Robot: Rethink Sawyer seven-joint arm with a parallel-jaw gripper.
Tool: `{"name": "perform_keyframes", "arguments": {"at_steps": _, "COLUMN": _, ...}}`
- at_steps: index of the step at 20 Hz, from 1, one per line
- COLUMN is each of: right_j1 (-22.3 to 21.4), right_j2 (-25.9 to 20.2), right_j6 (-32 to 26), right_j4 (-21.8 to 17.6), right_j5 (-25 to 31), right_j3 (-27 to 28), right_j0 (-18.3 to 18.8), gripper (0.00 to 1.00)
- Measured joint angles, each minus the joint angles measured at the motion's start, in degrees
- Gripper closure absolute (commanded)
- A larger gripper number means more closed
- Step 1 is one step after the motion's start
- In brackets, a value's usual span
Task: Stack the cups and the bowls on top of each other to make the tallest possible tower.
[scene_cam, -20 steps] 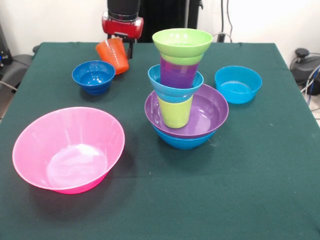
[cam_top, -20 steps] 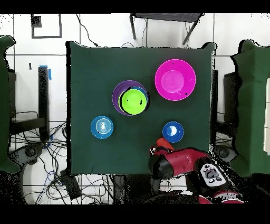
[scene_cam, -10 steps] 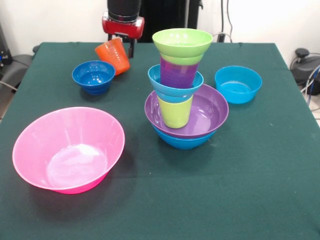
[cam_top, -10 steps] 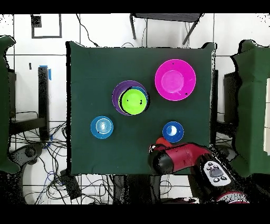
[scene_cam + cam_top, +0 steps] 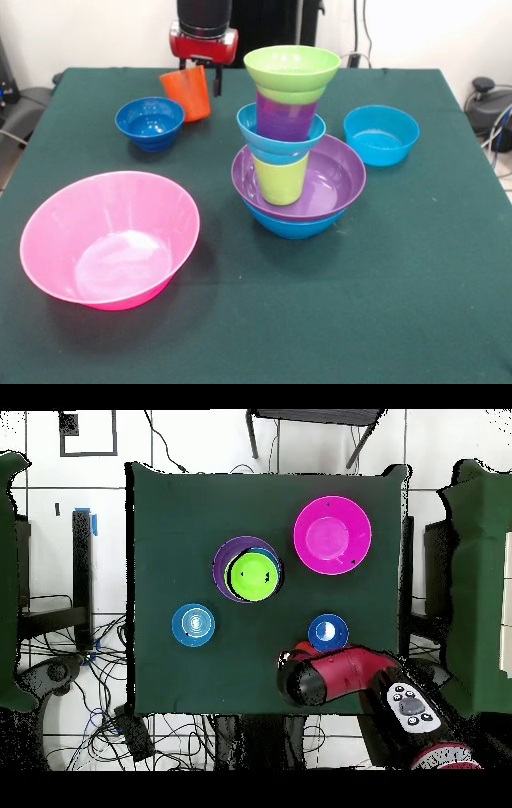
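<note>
At the table's far edge — claw (image 5: 199, 77) open at the tilted orange cup (image 5: 186, 94) — beside the dark blue bowl (image 5: 150, 122).

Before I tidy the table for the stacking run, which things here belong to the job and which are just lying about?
Job:
- tower
- orange cup, at the open claw
- dark blue bowl
- turquoise bowl
- pink bowl

Lying about:
- cables on the floor
- green table cover, only the work surface
</note>
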State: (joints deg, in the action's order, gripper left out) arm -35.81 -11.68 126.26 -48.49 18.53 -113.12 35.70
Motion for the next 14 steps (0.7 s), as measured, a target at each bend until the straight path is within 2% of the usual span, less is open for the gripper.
{"name": "perform_keyframes", "arguments": {"at_steps": 14, "right_j1": -0.8, "right_j2": -4.1, "right_j6": 0.0, "right_j4": 0.7, "right_j5": 5.1, "right_j3": 0.0, "right_j0": 0.5, "gripper": 0.0}}
